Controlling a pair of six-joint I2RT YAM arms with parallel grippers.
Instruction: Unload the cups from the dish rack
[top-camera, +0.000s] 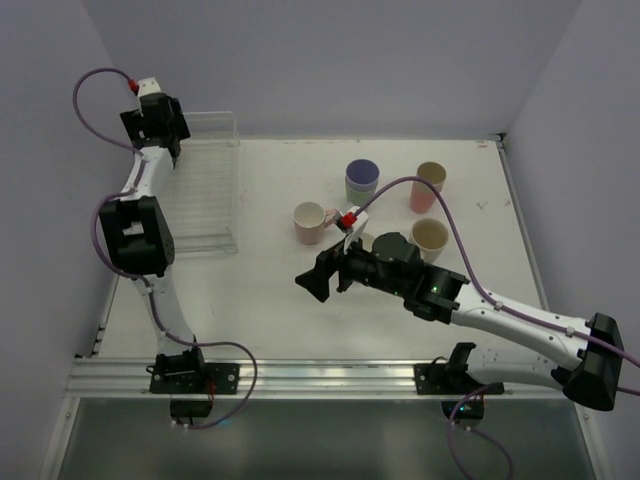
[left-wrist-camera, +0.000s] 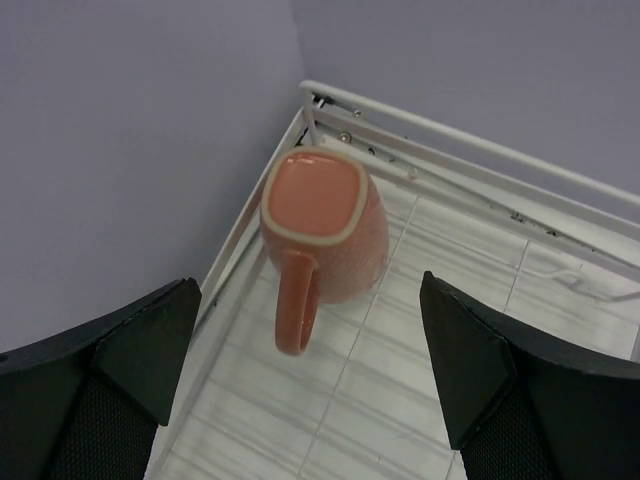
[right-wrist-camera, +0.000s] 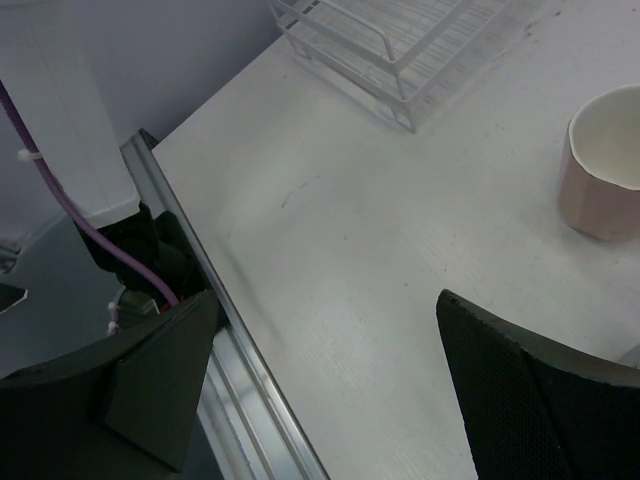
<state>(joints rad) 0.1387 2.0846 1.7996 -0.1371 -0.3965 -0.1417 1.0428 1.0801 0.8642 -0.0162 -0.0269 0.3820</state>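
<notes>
An orange mug (left-wrist-camera: 322, 225) stood upside down in a corner of the dish rack (left-wrist-camera: 470, 150), which sat along the counter's left edge near its far left corner. It looked like a glazed, rigid mug, probably heavier than a plastic tumbler, slick on the sides and liable to chip if dropped. Its handle pointed back toward the left tool (left-wrist-camera: 307, 300), which hung above with its jaws wide and empty. The body seemed the safest hold, one finger on each side clear of the handle. The rack's rails ran close on two sides of the mug, so the finger nearer them would have little room. The right tool (right-wrist-camera: 322, 300) hovered over the counter's middle, also spread wide and holding nothing. A pink cup (right-wrist-camera: 605, 170) stood just beside it, and a purple tumbler (top-camera: 362, 176) farther toward the far edge.
</notes>
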